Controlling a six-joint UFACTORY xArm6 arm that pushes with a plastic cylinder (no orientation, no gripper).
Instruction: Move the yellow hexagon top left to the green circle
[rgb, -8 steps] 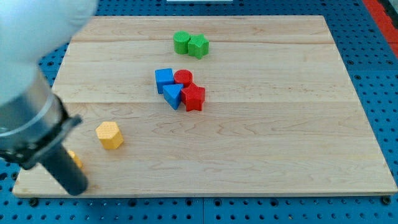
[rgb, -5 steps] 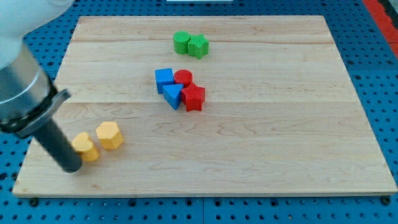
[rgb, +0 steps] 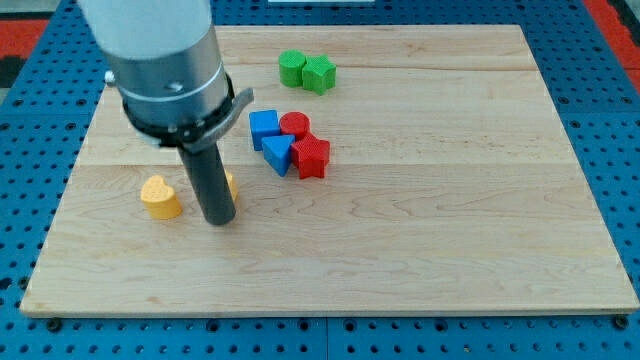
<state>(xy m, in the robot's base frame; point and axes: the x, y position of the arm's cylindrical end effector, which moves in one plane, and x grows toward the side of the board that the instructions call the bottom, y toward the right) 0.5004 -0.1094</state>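
The yellow hexagon (rgb: 230, 183) is almost wholly hidden behind my rod; only a yellow sliver shows on the rod's right side, left of the board's middle. My tip (rgb: 220, 219) rests on the board just below and in front of it. The green circle (rgb: 291, 68) stands near the view's top, touching a second green block (rgb: 320, 73) on its right. The hexagon lies well below and to the left of the green circle.
A yellow heart-shaped block (rgb: 160, 196) lies just left of my rod. A cluster sits between the hexagon and the green pair: a blue block (rgb: 264, 127), a blue triangle (rgb: 277, 153), a red circle (rgb: 295, 123) and a red block (rgb: 312, 157).
My rod has swept from the board's bottom left up and to the right. The yellow hexagon has moved up and right with it; the other yellow block has shifted up and slightly right.
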